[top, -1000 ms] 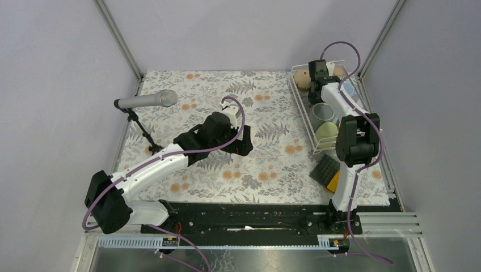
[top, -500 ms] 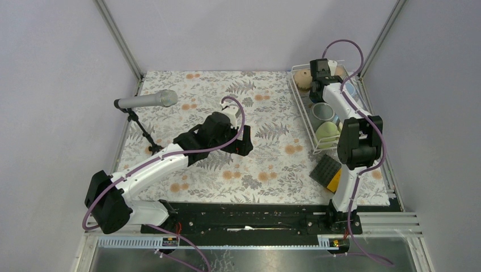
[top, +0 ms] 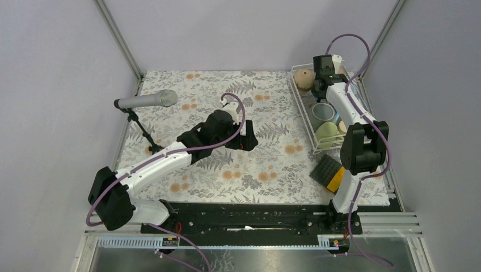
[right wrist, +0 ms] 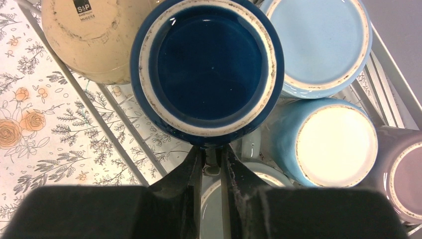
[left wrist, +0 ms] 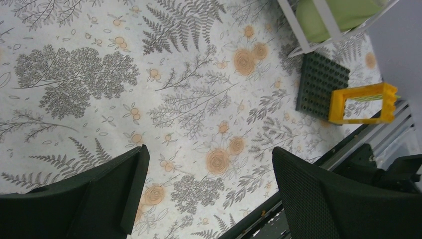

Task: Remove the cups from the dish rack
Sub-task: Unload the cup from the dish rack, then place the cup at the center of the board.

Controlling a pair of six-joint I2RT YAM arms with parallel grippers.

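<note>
Plain pale lilac walls (top: 51,85) all round, silver metal posts (top: 118,38) at the back corners, a fern-and-orange-flower tablecloth (top: 272,164) underneath. Light's soft and even.

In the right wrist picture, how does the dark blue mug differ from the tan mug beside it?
The dark blue mug has a glossy base with a pale ring; the tan mug has a matte, scuffed base with a printed black mark. The right gripper is shut on the dark blue mug's handle, it seems; the tan mug is free. Both show their bases to the camera.
</note>
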